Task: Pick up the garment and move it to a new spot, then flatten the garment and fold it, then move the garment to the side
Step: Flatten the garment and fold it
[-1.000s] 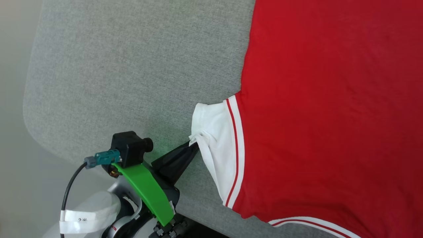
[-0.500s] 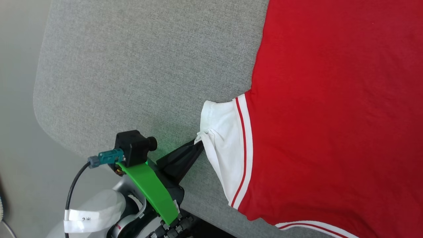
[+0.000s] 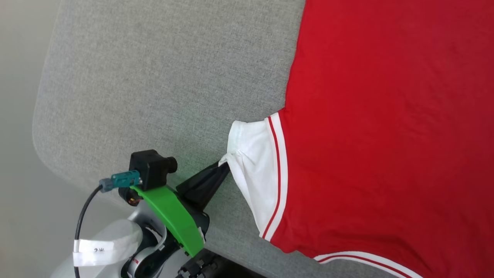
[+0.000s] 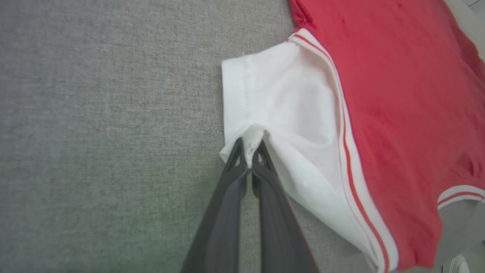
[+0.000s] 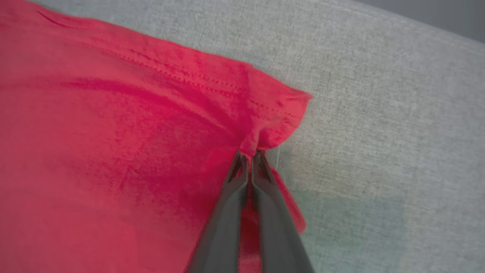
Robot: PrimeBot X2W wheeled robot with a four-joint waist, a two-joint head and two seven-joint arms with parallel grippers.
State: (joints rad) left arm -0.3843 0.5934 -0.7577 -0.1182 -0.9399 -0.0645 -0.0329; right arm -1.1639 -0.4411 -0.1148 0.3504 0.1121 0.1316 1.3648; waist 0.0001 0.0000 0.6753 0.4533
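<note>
Soft matt cloth garment (image 3: 386, 135), coarse grey woven tabletop (image 3: 154, 77), smooth green bracket (image 3: 170, 216), perhaps plastic

The shirt (image 3: 386, 135) lies spread on the grey pad (image 3: 154, 77), its red body mostly flat with a few soft wrinkles. A white short sleeve (image 4: 280, 94) juts toward the bare part of the pad, joined to the red by white-and-red striped trim. The sleeve's hem is pinched into a small peak, with folds fanning back from it. At the other side a red stitched corner (image 5: 280, 106) is gathered the same way, slightly puckered.
</note>
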